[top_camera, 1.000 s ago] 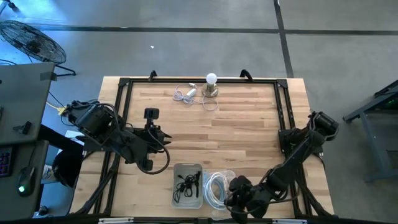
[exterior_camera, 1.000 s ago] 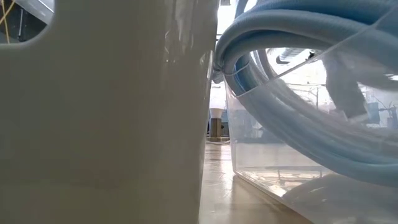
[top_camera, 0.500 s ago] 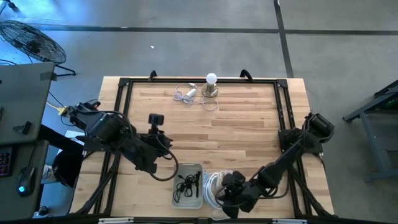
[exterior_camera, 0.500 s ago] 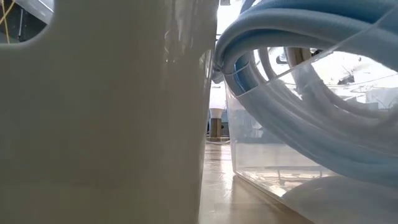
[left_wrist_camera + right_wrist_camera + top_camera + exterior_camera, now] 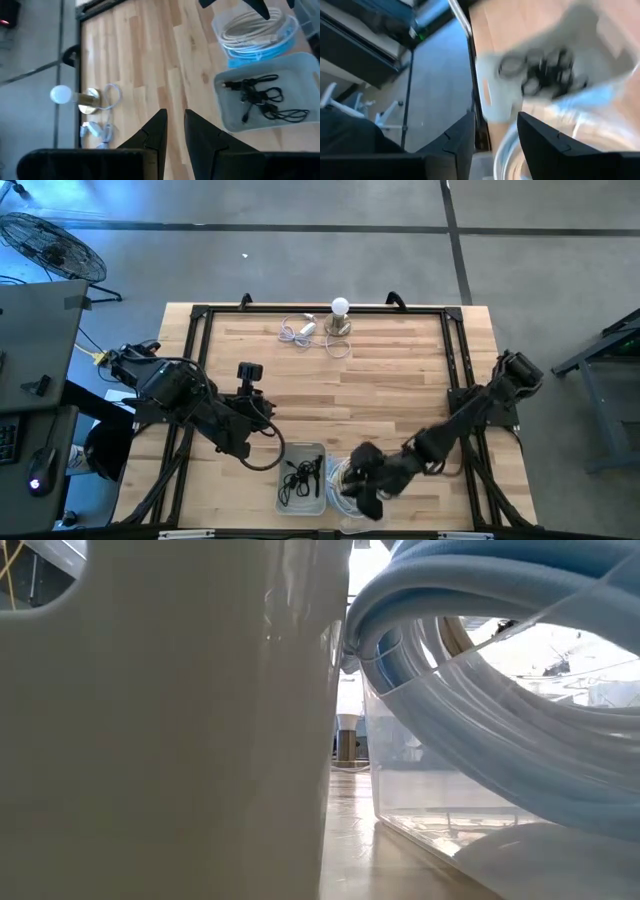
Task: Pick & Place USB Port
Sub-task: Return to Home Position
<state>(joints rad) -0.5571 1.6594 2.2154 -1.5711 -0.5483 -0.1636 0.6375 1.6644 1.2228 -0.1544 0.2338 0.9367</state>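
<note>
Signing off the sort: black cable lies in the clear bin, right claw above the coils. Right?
No: left wrist view shows the black cable in the gray bin; the clear bin holds coils, the right claw above them. Left claw hovers over the table.

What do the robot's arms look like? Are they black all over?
Pretty much! The left arm and the right arm are both dark and chunky, built from jointed pieces. A thin black cable loops beside the left one. The left gripper and the right gripper each have two dark, wedge-shaped fingers.
</note>
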